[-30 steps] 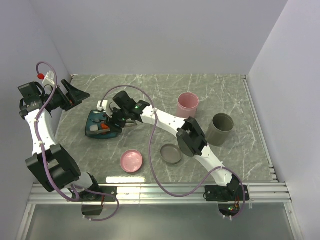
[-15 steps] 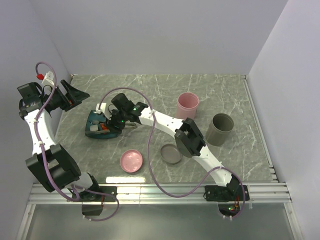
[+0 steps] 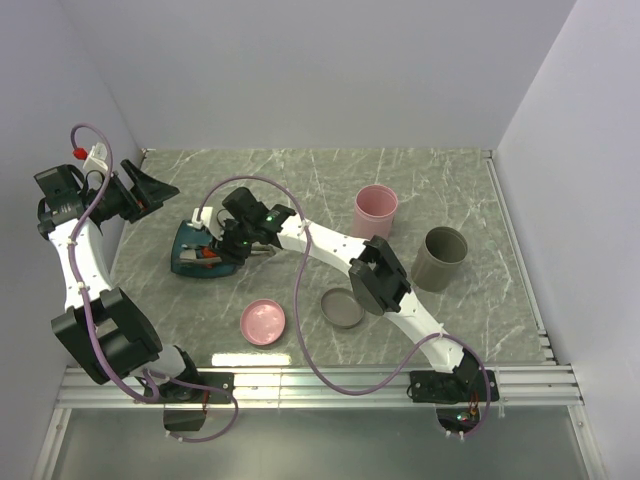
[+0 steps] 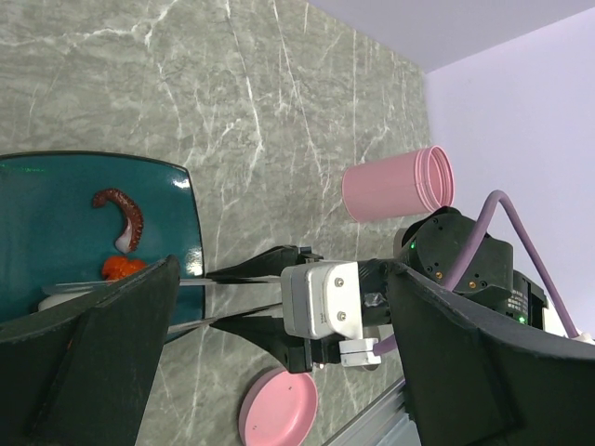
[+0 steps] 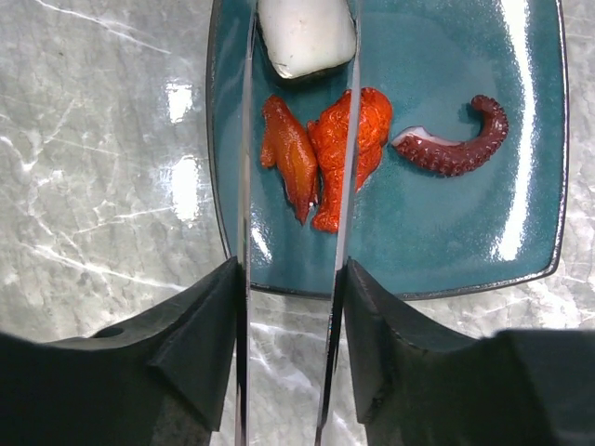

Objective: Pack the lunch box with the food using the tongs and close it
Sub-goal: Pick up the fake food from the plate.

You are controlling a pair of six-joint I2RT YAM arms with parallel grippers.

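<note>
My right gripper (image 5: 290, 274) is shut on the silver tongs (image 5: 245, 186), one finger pressing each slim arm. The tongs reach out over the teal plate (image 5: 465, 223). Their arms run either side of the white piece (image 5: 307, 35), and their tips are cut off at the frame's top. Two red-orange bits (image 5: 290, 158) lie between and under the arms. A dark curled tentacle (image 5: 456, 149) rests to the right. My left gripper (image 3: 150, 190) hangs wide open at the far left, holding nothing. The lunch box's pink tub (image 3: 375, 209) and grey tub (image 3: 442, 258) stand upright to the right.
A pink lid (image 3: 264, 322) and a grey lid (image 3: 342, 307) lie flat on the marble table, near the front. The right arm (image 3: 330, 245) stretches diagonally across the middle. Walls close off the left, back and right sides.
My right gripper has sunk slightly over the plate. It has squeezed the tongs' arms closer together. The left arm has not moved.
</note>
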